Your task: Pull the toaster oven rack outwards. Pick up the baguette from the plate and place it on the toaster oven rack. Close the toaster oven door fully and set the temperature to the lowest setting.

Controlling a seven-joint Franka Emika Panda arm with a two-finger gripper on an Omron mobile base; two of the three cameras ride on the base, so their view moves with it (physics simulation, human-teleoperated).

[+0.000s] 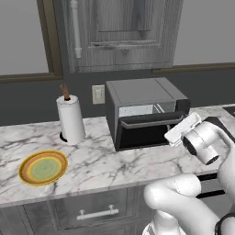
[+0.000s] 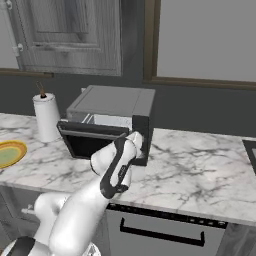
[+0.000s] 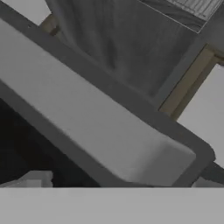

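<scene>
Hovering released at the toaster oven's [image 1: 146, 110] right front, the tool [image 1: 183, 128] sits by the partly raised door [image 1: 147, 128]; the empty plate [image 1: 43, 168] lies far left on the worktop [image 1: 114, 160].

A white paper towel roll [image 1: 70, 118] is seen standing upright on the marble counter [image 1: 101, 160], on a holder with a brown post poking out of its top. A pale wall outlet [image 1: 98, 94] is set into the dark backsplash just beside it. Above, a grey wood-grain cabinet door [image 1: 120, 32] is hung. Below the counter edge, a grey drawer with a silvery bar handle [image 1: 97, 213] is shown. On the right, a dark appliance handle [image 2: 161, 234] is spotted under the counter.
</scene>
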